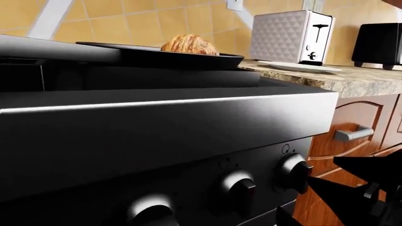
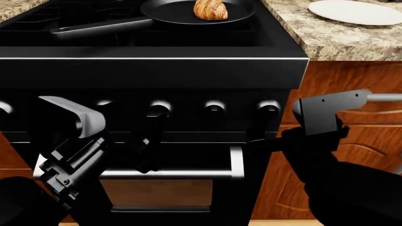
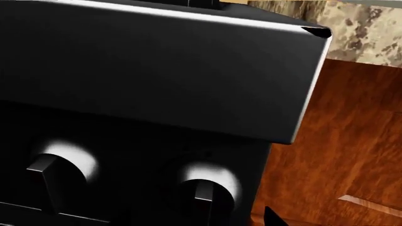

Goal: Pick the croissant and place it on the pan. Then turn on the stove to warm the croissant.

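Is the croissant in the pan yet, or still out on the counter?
In. The croissant sits inside the pan on the stove; the left wrist view shows it above the pan's rim too.

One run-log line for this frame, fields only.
croissant: in pan on stove | left pincer: at front knobs, state unclear | right pincer: near rightmost knob, state unclear | knob turn: not confirmed

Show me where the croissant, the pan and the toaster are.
croissant point(image 2: 210, 9), head view, middle of its ridged top.
pan point(image 2: 169, 10), head view, bare black inside beside the pastry.
toaster point(image 1: 281, 37), left wrist view, quilted white side.
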You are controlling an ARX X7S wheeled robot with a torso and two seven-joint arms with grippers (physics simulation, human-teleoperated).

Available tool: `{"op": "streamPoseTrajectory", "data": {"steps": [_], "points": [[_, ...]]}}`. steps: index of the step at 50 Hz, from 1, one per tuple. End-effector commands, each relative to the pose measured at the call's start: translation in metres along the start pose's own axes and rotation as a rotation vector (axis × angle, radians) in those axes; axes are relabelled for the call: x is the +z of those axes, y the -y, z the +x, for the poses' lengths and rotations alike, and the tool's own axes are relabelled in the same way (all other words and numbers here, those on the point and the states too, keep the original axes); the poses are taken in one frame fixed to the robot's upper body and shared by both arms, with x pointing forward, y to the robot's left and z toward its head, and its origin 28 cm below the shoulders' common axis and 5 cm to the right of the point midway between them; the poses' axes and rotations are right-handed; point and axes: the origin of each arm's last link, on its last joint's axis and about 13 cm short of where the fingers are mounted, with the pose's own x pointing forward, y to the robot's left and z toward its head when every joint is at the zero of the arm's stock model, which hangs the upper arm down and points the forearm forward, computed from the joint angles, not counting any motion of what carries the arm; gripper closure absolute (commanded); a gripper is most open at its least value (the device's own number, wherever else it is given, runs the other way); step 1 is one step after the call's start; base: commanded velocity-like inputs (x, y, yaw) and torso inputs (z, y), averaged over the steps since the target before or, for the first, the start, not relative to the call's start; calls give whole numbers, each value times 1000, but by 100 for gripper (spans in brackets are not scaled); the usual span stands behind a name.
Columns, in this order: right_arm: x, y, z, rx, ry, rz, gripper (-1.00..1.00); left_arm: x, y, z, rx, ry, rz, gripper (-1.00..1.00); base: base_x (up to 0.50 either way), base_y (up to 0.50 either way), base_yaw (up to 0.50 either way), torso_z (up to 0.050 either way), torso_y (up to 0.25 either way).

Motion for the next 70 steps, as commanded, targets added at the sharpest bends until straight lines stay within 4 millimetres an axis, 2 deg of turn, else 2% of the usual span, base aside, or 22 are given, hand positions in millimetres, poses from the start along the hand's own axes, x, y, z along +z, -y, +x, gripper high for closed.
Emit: {"op": "streamPoseTrajectory", "data": {"steps": [1, 55, 56, 70], "points": [[-3, -1, 5, -11, -16, -12, -100, -1, -2, 0, -4, -1, -6, -100, 0, 0, 0, 0, 0], [-11, -1, 22, 7, -44, -6, -100, -4, -3, 4, -5, -11, -17, -100, 0, 0, 0, 0, 0], [-12, -1, 22, 7, -44, -8, 100, -4, -3, 4, -6, -10, -17, -100, 0, 0, 0, 0, 0], [-11, -2, 22, 10, -41, -12, 100, -3, -3, 2, -6, -7, -25, -100, 0, 0, 0, 0, 0]]}}
